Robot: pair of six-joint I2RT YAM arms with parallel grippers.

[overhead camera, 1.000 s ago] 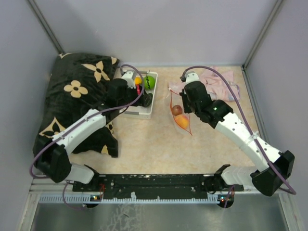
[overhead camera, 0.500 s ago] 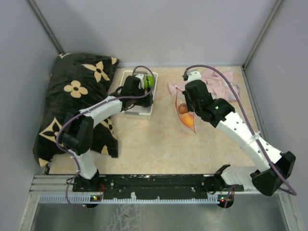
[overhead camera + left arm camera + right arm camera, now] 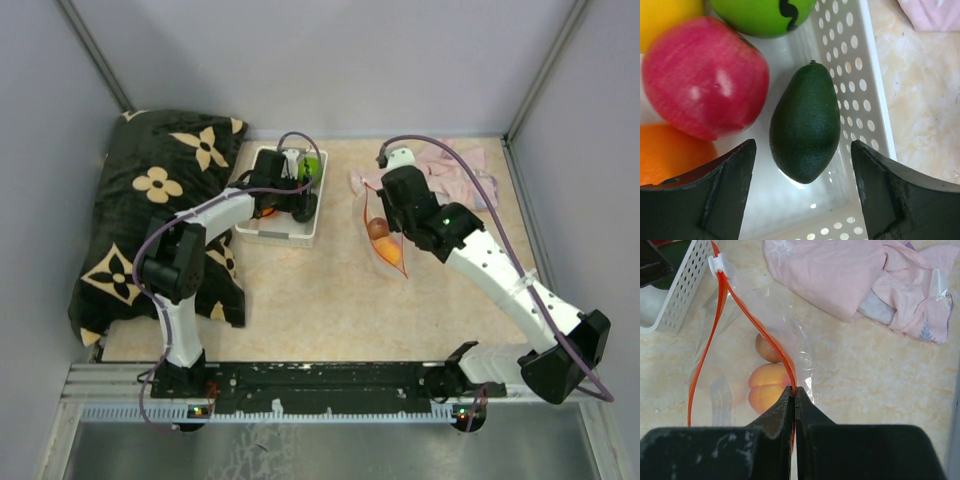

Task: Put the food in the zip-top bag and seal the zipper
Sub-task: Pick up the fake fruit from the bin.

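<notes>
Over the white basket [image 3: 860, 75], the left gripper [image 3: 801, 150] stands with jaws spread, and the dark green avocado [image 3: 805, 122] lies between its fingers, beside a red apple [image 3: 702, 80]. Rightward, the right gripper [image 3: 795, 396] pinches the zipper [image 3: 705, 350] of the zip-top bag [image 3: 740, 310]. A peach piece [image 3: 767, 387] lies inside the bag, just past its tips.

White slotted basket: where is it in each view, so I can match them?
Top external: white basket left of centre, beside the pillow.
Left wrist: fills most of the frame.
Right wrist: upper-left corner.
Shared landmark: pink cloth, in all three.
</notes>
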